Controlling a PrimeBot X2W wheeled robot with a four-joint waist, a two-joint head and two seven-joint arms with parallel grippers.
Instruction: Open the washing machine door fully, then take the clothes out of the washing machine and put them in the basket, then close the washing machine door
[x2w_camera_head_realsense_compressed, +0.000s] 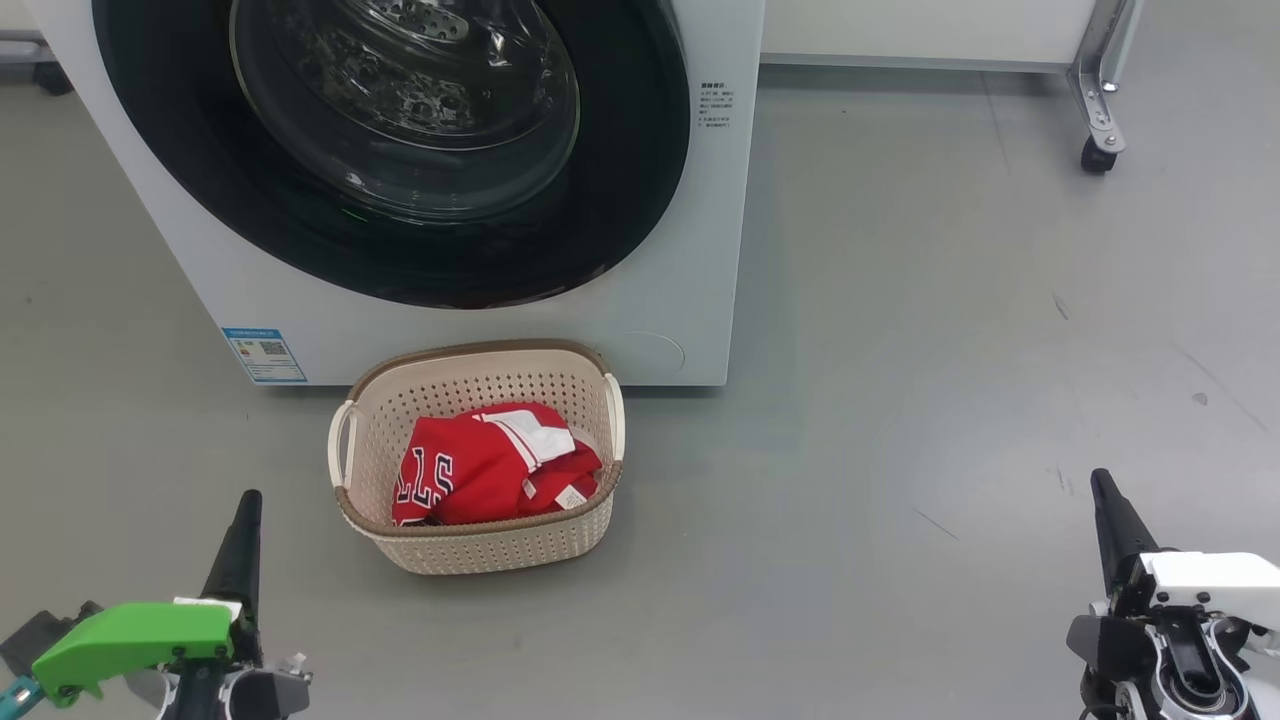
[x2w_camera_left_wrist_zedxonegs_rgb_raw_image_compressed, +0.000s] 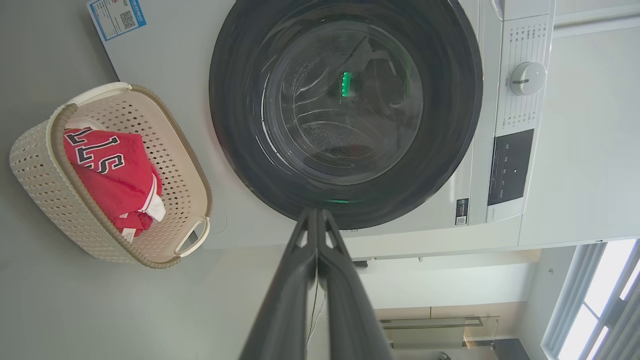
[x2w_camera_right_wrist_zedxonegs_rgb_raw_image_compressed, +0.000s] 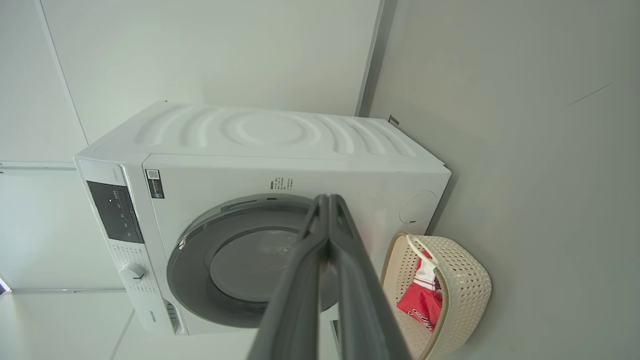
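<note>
The washing machine door (x2w_camera_head_realsense_compressed: 400, 110) looks shut and the clothes (x2w_camera_head_realsense_compressed: 470, 470) lie in the basket (x2w_camera_head_realsense_compressed: 480, 352) on the floor (x2w_camera_head_realsense_compressed: 900, 400) just before the washing machine (x2w_camera_head_realsense_compressed: 690, 300); the left fingers (x2w_camera_head_realsense_compressed: 240, 550) and right fingers (x2w_camera_head_realsense_compressed: 1112, 525) are pressed together, empty, well back. If the door is not clicked fully home, it may swing out over the basket.

Head camera looks steeply down, near the washing machine (x2w_camera_head_realsense_compressed: 690, 300); both sideways-rolled wrist cameras share it and the basket (x2w_camera_head_realsense_compressed: 500, 552).
</note>
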